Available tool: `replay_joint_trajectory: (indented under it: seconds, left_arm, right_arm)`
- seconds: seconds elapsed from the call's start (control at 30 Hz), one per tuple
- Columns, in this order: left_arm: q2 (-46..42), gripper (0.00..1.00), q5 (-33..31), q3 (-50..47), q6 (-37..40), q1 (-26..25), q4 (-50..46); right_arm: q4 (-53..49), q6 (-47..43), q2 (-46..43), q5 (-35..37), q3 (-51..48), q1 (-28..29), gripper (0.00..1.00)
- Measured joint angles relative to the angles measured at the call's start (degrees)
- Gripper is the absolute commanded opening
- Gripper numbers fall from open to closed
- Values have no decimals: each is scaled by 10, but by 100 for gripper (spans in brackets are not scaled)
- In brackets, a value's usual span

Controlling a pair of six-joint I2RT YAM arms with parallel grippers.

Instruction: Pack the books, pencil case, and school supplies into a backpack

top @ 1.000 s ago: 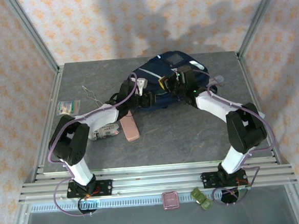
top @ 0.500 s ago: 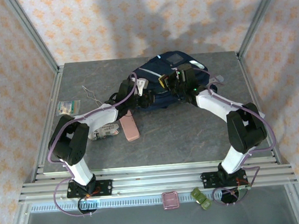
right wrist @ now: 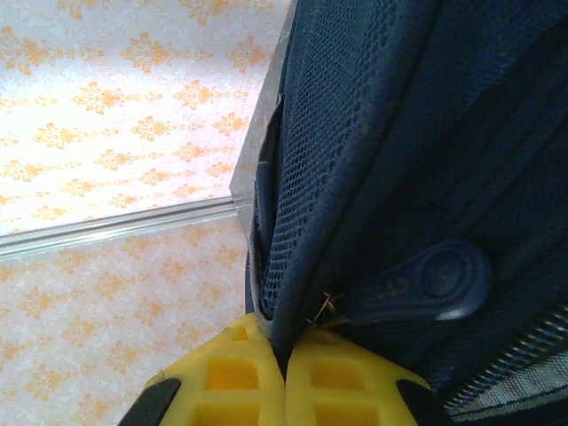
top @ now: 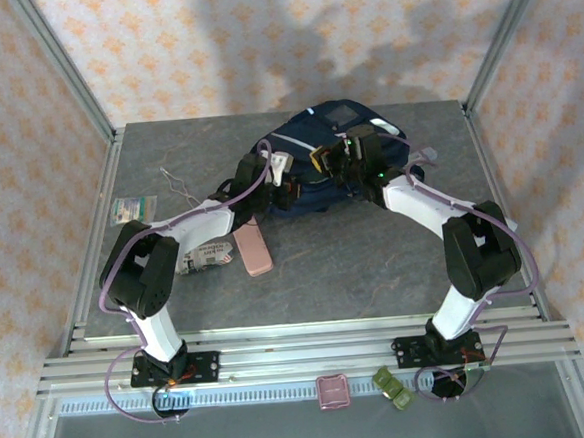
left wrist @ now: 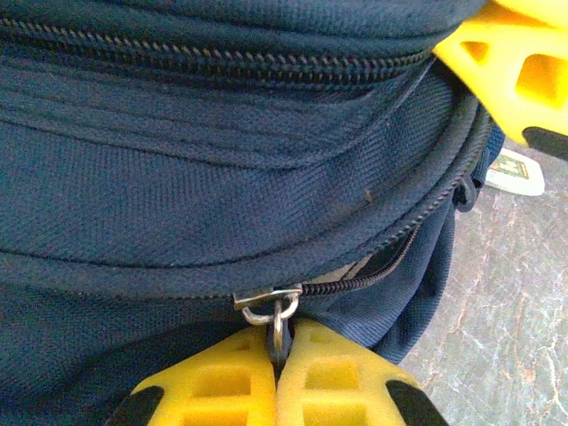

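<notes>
The navy backpack (top: pixel 331 136) lies at the back middle of the table. My left gripper (left wrist: pixel 279 344) is shut on the metal zipper pull (left wrist: pixel 280 318) hanging from the slider (left wrist: pixel 266 297); right of the slider the zipper gapes a little. At the bag's near left edge sits that same left gripper (top: pixel 288 186). My right gripper (right wrist: pixel 282 342) is shut on a fold of the backpack's mesh fabric (right wrist: pixel 311 177), and it sits over the bag's middle (top: pixel 344 161). The pink pencil case (top: pixel 253 249) and a white printed packet (top: pixel 206 255) lie on the table beside the left arm. The books are out of view.
A greenish-white flat packet (top: pixel 134 208) and a thin bent wire (top: pixel 177 184) lie at the left of the table. A rubber pull tab (right wrist: pixel 426 284) hangs on the bag by the right jaws. Small pink (top: pixel 333 390) and green (top: pixel 391 384) items rest on the front rail.
My left gripper has closed onto the zipper pull. The right gripper has stayed shut on the bag, and both arms have barely shifted.
</notes>
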Motion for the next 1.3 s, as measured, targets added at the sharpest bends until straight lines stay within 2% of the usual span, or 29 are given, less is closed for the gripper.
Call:
replay_joint_trajectory:
  seconds: [0.57,0.73,1.0,1.3]
  left_arm:
    - [-41,0,-171,-9,17,6,-120]
    - [-43,0,-185,-3,19,3,-137]
    - [-69,0,-201,-3,18,-67,-154]
    - [-68,0,-191,-3,-3,-153,-134]
  right_arm:
    - [35,-32,-35,-11,-98,-7,0]
    - [30,-56,-35,-13,-98,-8,0]
    - [-47,-122,-35,-46,-64,-45,0]
    - [-155,-205,-64,-34,-60,-97,0]
